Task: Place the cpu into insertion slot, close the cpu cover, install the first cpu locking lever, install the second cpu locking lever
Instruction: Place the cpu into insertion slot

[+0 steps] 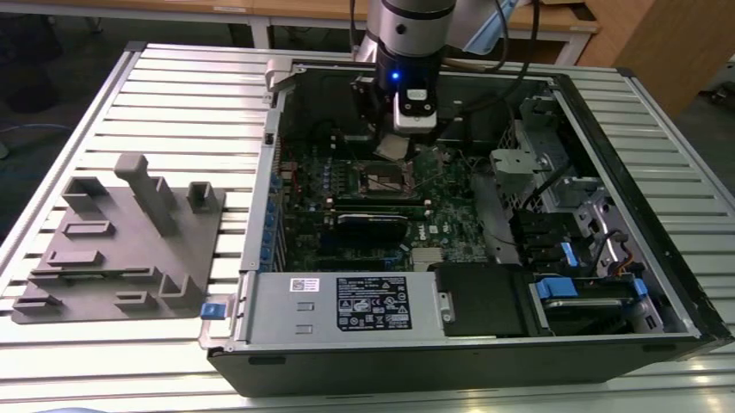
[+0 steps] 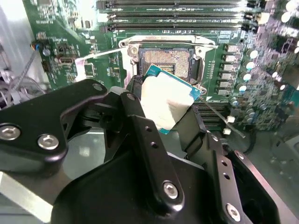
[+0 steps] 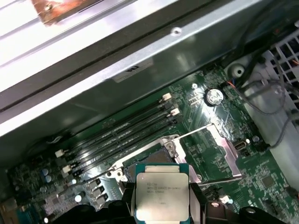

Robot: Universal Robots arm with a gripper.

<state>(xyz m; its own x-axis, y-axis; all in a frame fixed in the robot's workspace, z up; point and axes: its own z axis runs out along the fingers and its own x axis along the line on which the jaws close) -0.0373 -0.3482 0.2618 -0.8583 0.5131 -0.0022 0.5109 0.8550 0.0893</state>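
There is one gripper (image 2: 166, 112). Its two black fingers (image 2: 192, 125) are clenched on one cpu (image 3: 161, 193), one finger on each side edge. The cpu hangs just above the one insertion slot (image 2: 167, 57) and is not in it. It looks tilted in the second wrist view, where it hides the near edge of the slot. The slot is bare, and its tiny pins show. One cpu cover (image 3: 230, 150) is swung open beside the slot. One thin metal rod (image 2: 218, 116) sticks out near it. Long black slots (image 3: 121, 133) lie close by on the green board (image 1: 442, 198). The board sits in one open computer case (image 1: 460, 366) on the bench (image 1: 172, 95). One grey holder (image 1: 126, 232) lies on the bench at the exterior view's left.
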